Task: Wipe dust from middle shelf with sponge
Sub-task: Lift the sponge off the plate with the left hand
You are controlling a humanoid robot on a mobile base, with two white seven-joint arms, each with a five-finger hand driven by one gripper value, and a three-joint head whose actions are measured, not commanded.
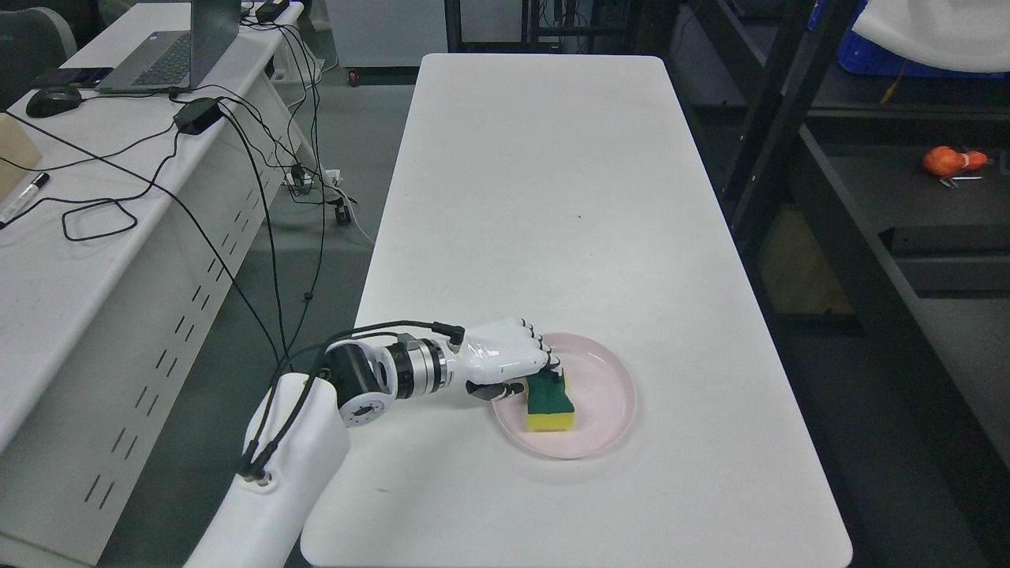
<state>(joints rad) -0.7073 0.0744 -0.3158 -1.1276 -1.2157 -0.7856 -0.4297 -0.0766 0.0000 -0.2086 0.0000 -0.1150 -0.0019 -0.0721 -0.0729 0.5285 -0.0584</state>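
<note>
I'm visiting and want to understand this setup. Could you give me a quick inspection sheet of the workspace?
Surface: white table, mostly bare.
Job's things: yellow-green sponge in a pink plate near the front edge.
Clutter: nothing seen on the table.
Hands: left hand closed on the sponge's end; right not visible.
Cables: black cable along the left arm; more wires hanging off the side desk.
Surroundings: laptop and mouse on that desk; dark shelves at right, holding an orange object.
</note>
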